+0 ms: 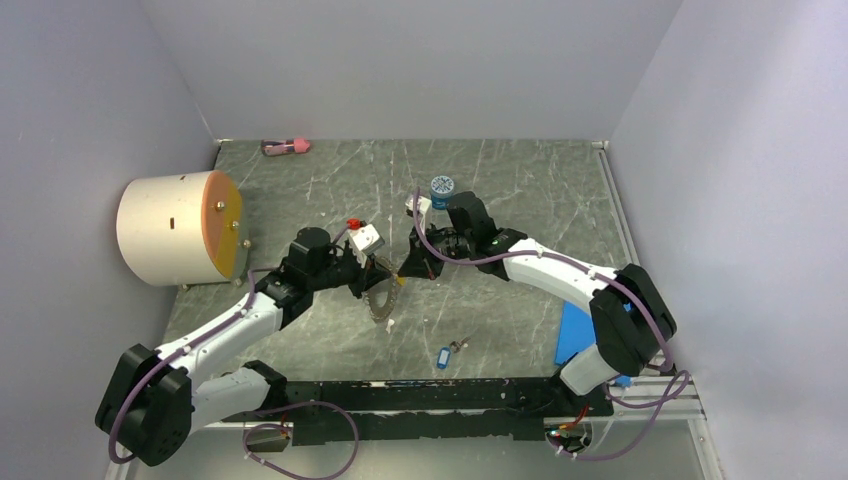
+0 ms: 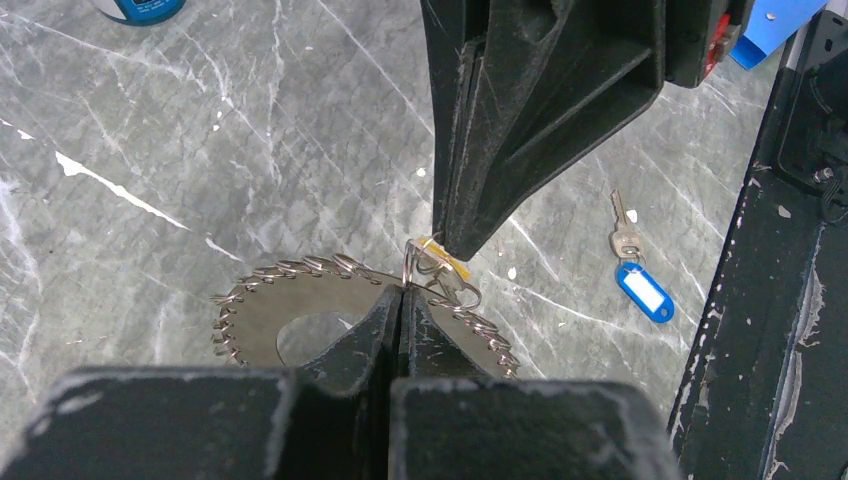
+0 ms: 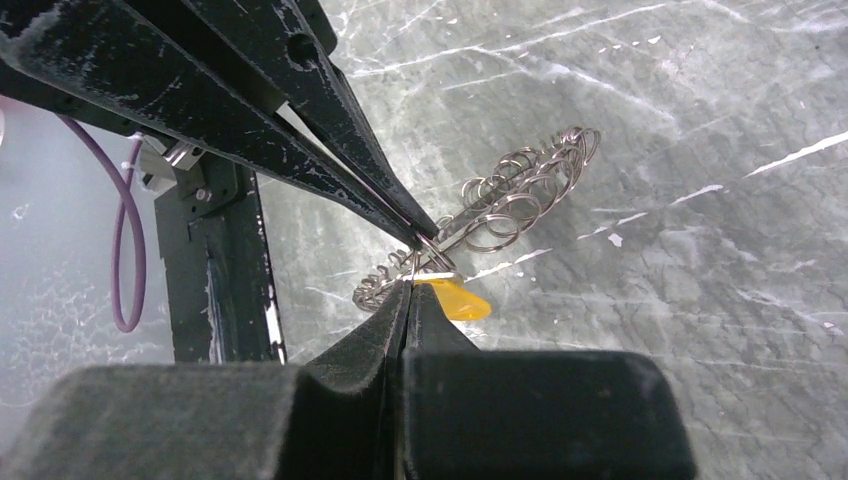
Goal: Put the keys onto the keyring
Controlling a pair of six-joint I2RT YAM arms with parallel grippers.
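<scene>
Our two arms meet at mid-table. Our left gripper (image 2: 403, 296) is pinched tight on the rim of the keyring (image 2: 290, 268), and our right gripper (image 3: 408, 288) is clamped on the yellow key (image 3: 458, 302) at that same rim. The blue key (image 2: 640, 283) lies loose near the base rail (image 1: 450, 392), with bare marble around it. The grey table (image 1: 520, 190) is walled by pale panels (image 1: 400, 60) on three sides.
</scene>
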